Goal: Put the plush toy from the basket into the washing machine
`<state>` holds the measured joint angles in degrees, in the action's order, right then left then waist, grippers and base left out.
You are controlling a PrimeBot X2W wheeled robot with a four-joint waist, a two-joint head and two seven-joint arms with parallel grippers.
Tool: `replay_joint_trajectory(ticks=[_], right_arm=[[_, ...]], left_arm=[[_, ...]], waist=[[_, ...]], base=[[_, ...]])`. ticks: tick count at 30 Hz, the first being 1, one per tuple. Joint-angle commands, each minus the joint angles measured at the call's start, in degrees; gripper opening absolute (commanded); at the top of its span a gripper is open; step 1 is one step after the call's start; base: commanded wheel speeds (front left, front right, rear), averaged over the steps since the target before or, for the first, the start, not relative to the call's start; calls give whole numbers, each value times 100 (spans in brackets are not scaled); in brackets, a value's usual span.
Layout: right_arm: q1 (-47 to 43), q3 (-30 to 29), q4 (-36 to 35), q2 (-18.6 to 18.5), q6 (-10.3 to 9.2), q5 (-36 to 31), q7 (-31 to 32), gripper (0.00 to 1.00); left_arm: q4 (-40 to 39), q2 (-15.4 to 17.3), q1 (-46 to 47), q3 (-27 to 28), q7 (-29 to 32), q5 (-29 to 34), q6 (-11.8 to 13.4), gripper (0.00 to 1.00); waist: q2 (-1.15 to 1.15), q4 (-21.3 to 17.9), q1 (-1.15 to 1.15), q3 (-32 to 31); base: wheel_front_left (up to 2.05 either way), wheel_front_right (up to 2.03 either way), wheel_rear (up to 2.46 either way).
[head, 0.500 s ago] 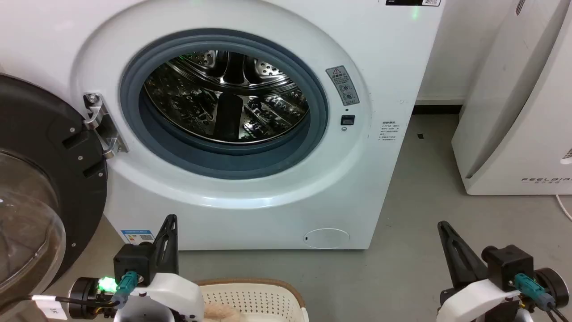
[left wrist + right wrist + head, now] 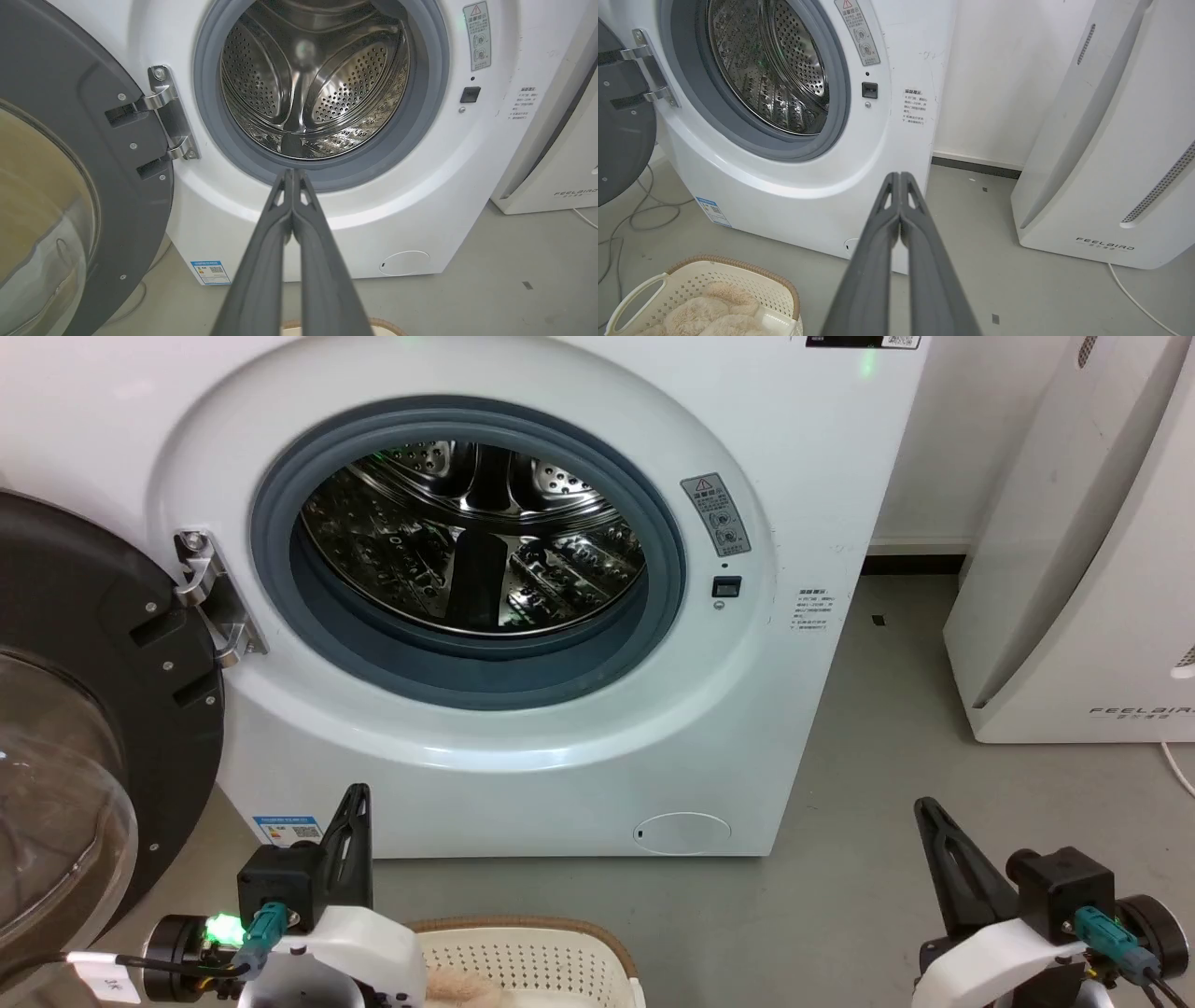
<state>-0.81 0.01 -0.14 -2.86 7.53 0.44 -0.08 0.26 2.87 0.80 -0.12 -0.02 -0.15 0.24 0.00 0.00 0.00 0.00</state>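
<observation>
Currently the washing machine stands with its round door swung wide open to the left on a metal hinge. The grey seal and the shiny holed drum behind it are in plain sight.

The plush toy lies inside the basket, its fluffy cream pile heaped below the brown rim. The basket sits on the grey floor in front of the machine, with a strip of bare floor between the two. In the head view it lies at the bottom edge, and a little of the toy's fur shows there just beside the left arm's white casing.

The left tool is narrow, with its two dark fingers pressed together from base to tip and nothing between them. It hangs above the floor to the left of the basket. In its own wrist view it points at the lower edge of the seal.

The right tool is narrow too, fingers touching along their length and gripping nothing. It is well apart from the basket on the right side. In its wrist view it points at the right front corner of the machine.

A tall white appliance stands on the floor to the right of the machine, a gap between them. Thin cables trail on the floor under the open door.
</observation>
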Motion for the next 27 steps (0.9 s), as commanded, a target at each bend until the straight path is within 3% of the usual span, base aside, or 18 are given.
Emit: replay_joint_trajectory(ticks=[1, 17, 27], right_arm=[[0, 0, 0, 0, 0, 0, 0, 100], [26, -116, -86, 0, 0, 264, -180, 100], [154, -197, -160, 0, 0, 445, -323, 100]], left_arm=[[0, 0, 0, 0, 0, 0, 0, 100], [245, 0, 120, -89, -181, -59, 95, 100], [1156, 9, 531, -198, -323, -123, 6, 100]], waist=[[0, 0, 0, 0], [0, -6, 0, 71], [0, -51, 0, 343]], base=[[0, 0, 0], [0, 0, 0], [0, 0, 0]])
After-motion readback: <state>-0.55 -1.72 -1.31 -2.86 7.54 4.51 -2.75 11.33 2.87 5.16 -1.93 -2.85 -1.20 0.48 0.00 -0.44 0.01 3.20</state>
